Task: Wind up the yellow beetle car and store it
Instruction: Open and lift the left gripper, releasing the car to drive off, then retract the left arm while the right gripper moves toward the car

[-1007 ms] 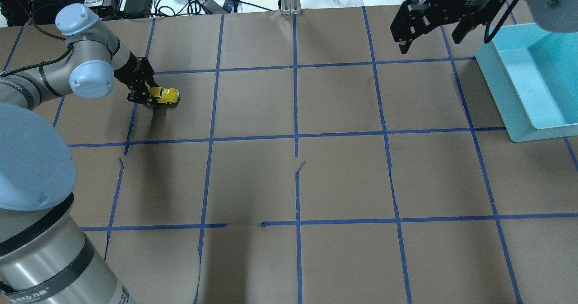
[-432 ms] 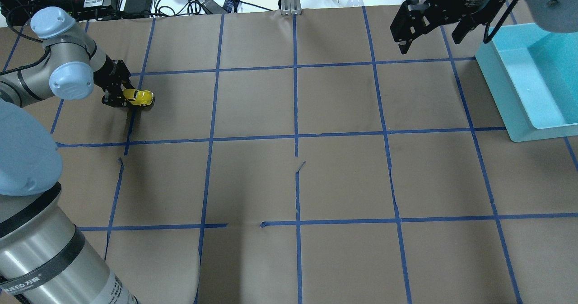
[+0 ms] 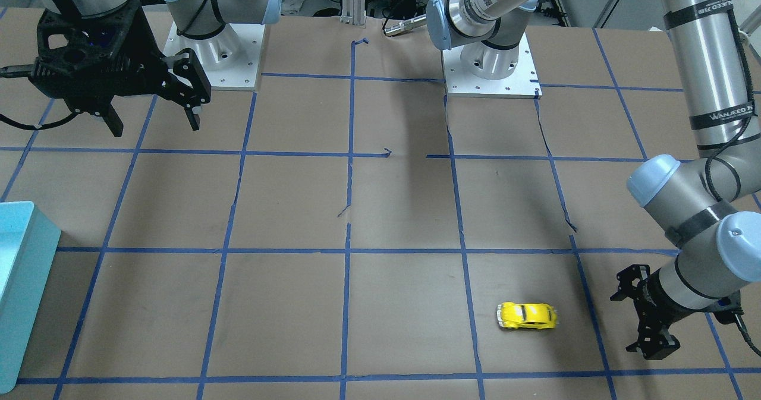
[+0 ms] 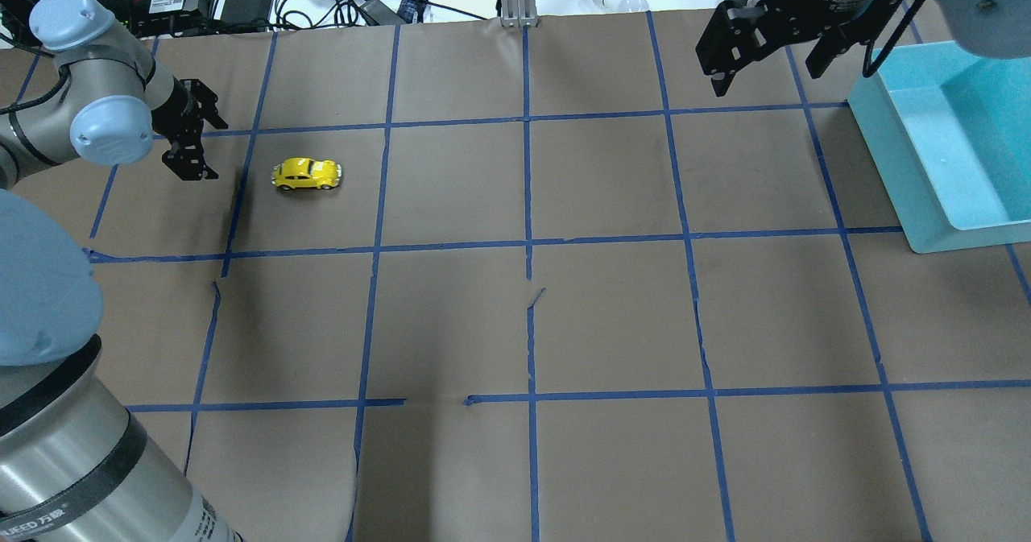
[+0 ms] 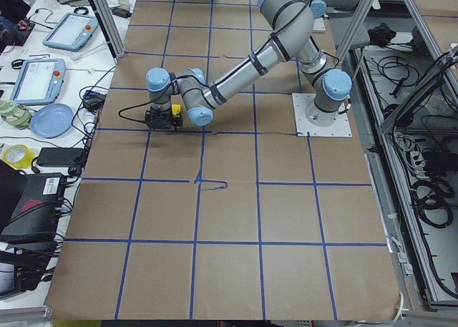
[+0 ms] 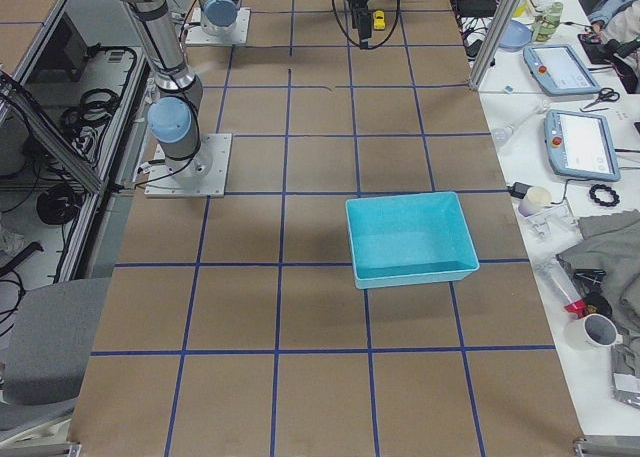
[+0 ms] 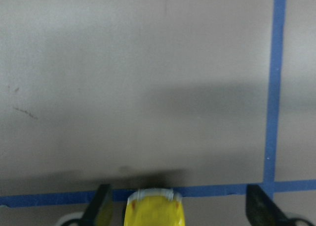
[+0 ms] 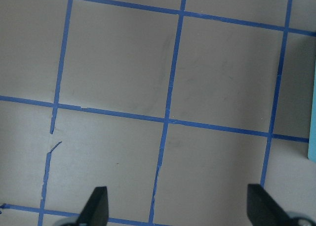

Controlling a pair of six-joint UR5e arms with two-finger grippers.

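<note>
The yellow beetle car [image 4: 308, 175] rolls free on its wheels on the brown paper at the far left; it also shows in the front view [image 3: 528, 316]. My left gripper [image 4: 211, 149] is open and empty, a short way to the left of the car, fingers pointing down. In the left wrist view the car's end [image 7: 154, 208] shows at the bottom edge between the spread fingers [image 7: 101, 206]. My right gripper [image 4: 765, 75] is open and empty, high over the far right, next to the teal bin [image 4: 886, 147].
The teal bin stands open at the right edge of the table, also seen in the front view [image 3: 30, 293]. Blue tape lines grid the paper. Cables, a blue plate and boxes lie beyond the far edge.
The left gripper dragged the car leftwards, then opened and let go. The car now rolls free, further right, and the gripper has drawn back left. The right arm has not moved.
</note>
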